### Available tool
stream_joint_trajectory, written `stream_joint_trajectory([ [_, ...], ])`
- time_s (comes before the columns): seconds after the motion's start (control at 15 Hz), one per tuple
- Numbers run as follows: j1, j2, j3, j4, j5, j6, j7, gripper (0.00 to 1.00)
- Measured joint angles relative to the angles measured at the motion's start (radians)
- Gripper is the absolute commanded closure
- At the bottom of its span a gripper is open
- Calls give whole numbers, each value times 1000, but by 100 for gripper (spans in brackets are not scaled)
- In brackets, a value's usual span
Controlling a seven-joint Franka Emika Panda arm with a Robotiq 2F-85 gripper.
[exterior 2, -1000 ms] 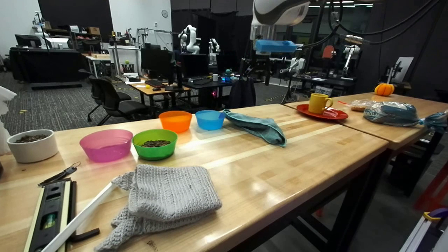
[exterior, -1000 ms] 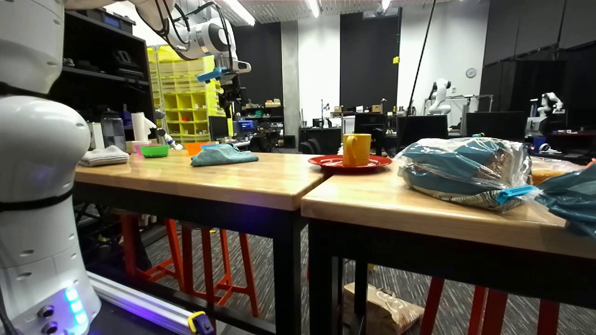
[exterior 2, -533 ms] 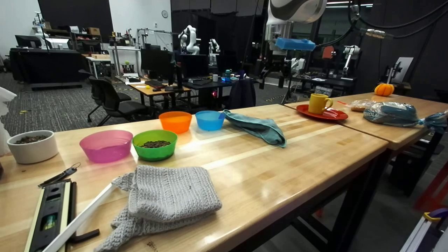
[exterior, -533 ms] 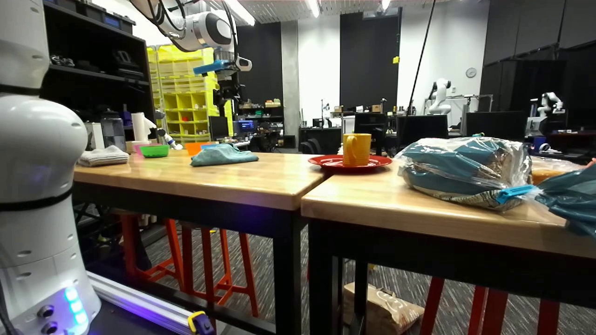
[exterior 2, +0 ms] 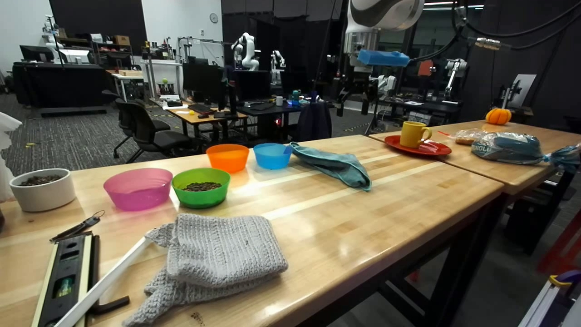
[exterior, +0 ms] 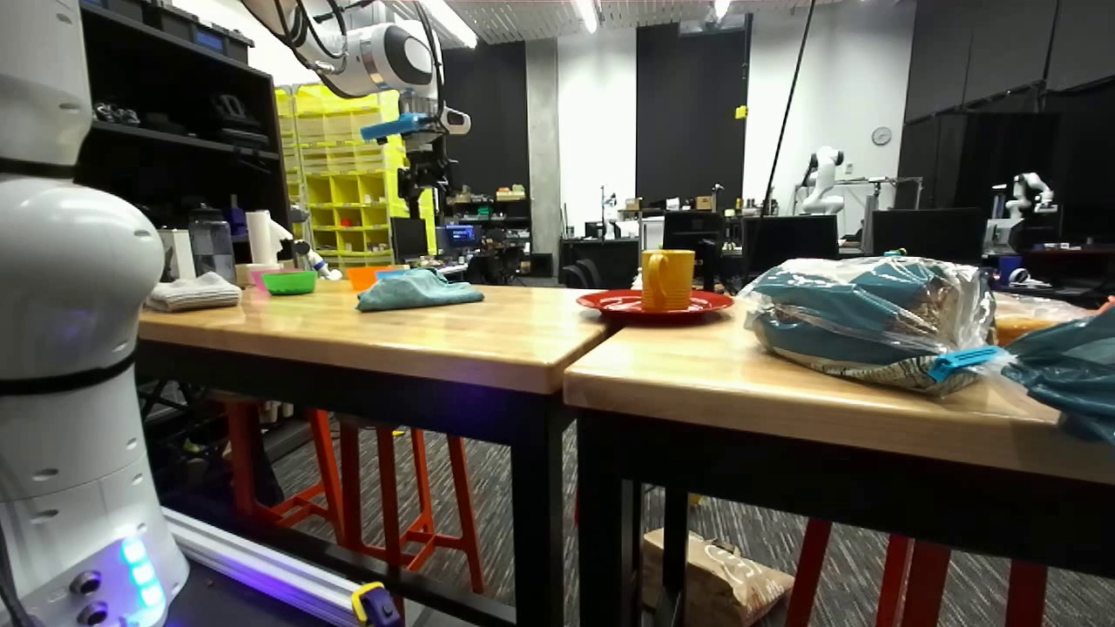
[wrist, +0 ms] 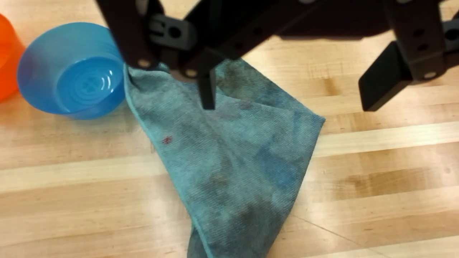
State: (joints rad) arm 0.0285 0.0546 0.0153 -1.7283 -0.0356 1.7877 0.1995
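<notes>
"What kind of room (exterior 2: 181, 25) is surrounding the teal cloth (wrist: 229, 154)?"

"A large one: beyond the cloth, gray carpet (exterior 2: 81, 141) is stretching away in an exterior view, and a rack of yellow bins (exterior: 335, 131) is standing in an exterior view."

"And underneath it?"

"A tabletop (wrist: 89, 211) of glossy wood is running below the cloth in pale and darker strips."

"How are the materials looking?"

"A folded gray knit (exterior 2: 222, 250), well apart from the teal cloth, is showing chunky ribs. The teal cloth itself is lying in loose folds, its fine weave mottled with dark stains. A flat red plate (exterior 2: 438, 149) is shining well apart from it. A round blue bowl (wrist: 88, 84) is sitting just beside one corner of the cloth, its thin walls letting light through."

"Where is the cloth lying relative to the gripper (wrist: 292, 91)?"

"Below it: in both exterior views the gripper is hovering over the cloth with clear air between. Its jaws are standing wide apart. In the wrist view, one fingertip (wrist: 207, 95) is showing against the cloth, the other against bare wood beside it."
</notes>
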Motion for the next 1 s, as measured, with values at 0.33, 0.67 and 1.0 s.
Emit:
stream_joint_trajectory([
  [0.33,0,0,0,0,0,0,0,0],
  [0.67,0,3,0,-14,6,2,0,0],
  [1.0,-1,-12,-2,-73,59,8,3,0],
])
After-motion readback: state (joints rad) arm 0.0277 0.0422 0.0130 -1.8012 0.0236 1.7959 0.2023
